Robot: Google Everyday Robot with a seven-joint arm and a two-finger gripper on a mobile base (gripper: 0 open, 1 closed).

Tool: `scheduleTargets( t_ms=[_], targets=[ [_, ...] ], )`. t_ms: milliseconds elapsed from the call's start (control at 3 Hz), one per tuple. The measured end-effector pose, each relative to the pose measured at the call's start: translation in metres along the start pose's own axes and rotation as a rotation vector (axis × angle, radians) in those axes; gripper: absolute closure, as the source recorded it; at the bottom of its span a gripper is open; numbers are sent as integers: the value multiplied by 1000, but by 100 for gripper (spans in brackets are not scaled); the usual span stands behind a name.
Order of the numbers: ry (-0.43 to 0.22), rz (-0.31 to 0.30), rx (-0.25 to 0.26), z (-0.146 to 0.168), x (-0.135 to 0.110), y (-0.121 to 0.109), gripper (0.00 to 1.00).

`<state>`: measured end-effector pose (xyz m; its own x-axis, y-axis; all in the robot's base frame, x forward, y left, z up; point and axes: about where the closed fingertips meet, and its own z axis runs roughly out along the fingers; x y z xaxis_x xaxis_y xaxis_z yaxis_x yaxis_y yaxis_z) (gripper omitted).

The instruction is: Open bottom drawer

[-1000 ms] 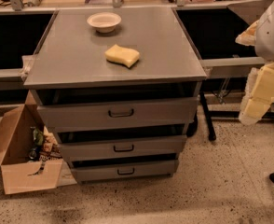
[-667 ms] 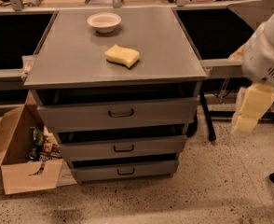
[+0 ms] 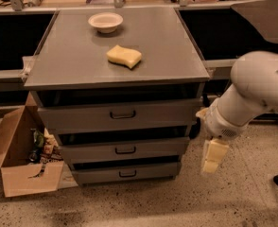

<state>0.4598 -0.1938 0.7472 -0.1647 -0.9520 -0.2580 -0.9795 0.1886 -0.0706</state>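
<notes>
Hovering right of cabinet (image 3: 82, 65), gripper (image 3: 213, 156) pointed down; open or closed, could not tell; bottom drawer (image 3: 99, 175) sat shut, lowest of three. Approach stage: next move likely needed alignment with handle (image 3: 128, 173).

Sponge (image 3: 124, 56), bowl (image 3: 105, 21), cardboard box (image 3: 28, 181).

smooth white rounded arm (image 3: 259, 86); cream blocky end effector (image 3: 212, 156) right of the bottom drawer (image 3: 96, 175).
</notes>
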Motion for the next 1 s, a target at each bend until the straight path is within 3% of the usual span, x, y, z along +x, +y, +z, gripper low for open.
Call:
scheduleTargets(
  t_ms=[333, 667, 1000],
  targets=[
    [-78, -38, -73, 74, -9, -15, 0],
    [-84, -27, -112, 94, -3, -11, 0],
    [-84, -27, -112, 94, -3, -11, 0]
  ],
)
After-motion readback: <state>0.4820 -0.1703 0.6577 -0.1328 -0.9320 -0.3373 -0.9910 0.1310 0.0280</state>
